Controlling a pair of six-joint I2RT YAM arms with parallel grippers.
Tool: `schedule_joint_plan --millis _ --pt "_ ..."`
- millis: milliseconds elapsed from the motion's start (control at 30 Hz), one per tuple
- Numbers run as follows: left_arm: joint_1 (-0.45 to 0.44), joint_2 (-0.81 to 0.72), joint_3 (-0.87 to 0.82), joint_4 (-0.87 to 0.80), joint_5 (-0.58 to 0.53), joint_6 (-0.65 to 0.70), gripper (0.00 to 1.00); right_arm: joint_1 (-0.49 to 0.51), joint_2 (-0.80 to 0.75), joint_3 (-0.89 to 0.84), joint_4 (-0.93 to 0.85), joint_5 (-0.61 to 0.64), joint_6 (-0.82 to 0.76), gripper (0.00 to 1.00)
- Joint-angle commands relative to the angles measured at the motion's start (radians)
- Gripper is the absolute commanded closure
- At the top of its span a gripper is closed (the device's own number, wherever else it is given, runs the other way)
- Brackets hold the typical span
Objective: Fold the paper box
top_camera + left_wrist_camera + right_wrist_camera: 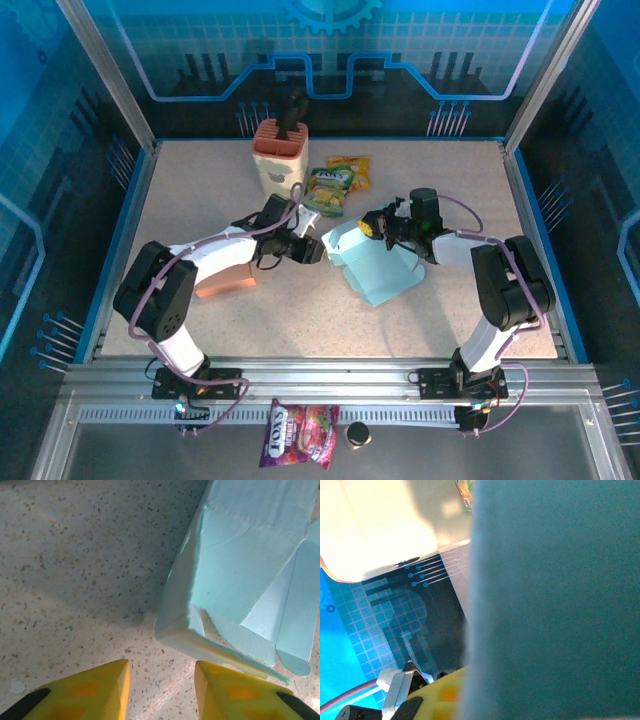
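The light blue paper box (pixel 372 265) lies partly folded in the middle of the table, its flaps spread toward the near right. My left gripper (pixel 322 250) sits low at the box's left corner. In the left wrist view its yellow fingers (pixel 100 690) stand apart over bare table, and the box corner (pixel 175 630) lies just ahead of them, untouched. My right gripper (pixel 388 228) is shut on the box's far edge. In the right wrist view a blue panel (pixel 555 600) lies flat against one yellow finger (pixel 440 695) and hides the other.
An orange and white holder (pixel 278 150) with a dark tool stands at the back. Two snack packets (pixel 330 188) lie just behind the box. An orange block (pixel 225 283) rests under the left arm. A purple packet (pixel 298 435) lies on the rail in front.
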Motion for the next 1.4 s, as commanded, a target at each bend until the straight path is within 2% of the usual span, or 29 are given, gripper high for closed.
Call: schedule_joint_plan --millis 0,300,467,833,967,1367 --pt "-0.01 0.018 0.009 0.064 0.042 0.061 0.61 -0.013 0.02 -0.008 0.04 -0.027 0.011 1.0" --pt "-0.04 0.047 0.002 0.126 0.046 0.069 0.61 -0.013 0.022 -0.003 0.044 -0.033 0.019 1.0" --pt "-0.061 0.066 0.019 0.137 0.035 0.06 0.66 -0.013 0.023 -0.003 0.062 -0.035 0.024 1.0" --pt "-0.118 0.084 0.021 0.177 -0.097 -0.011 0.77 -0.007 0.035 -0.015 0.133 -0.026 0.051 1.0" --pt "-0.137 0.094 0.026 0.186 -0.182 -0.043 0.71 0.01 0.039 -0.039 0.185 -0.008 0.076 1.0" --pt "-0.168 0.127 0.018 0.231 -0.298 -0.128 0.71 0.073 0.026 -0.139 0.339 0.116 0.121 1.0"
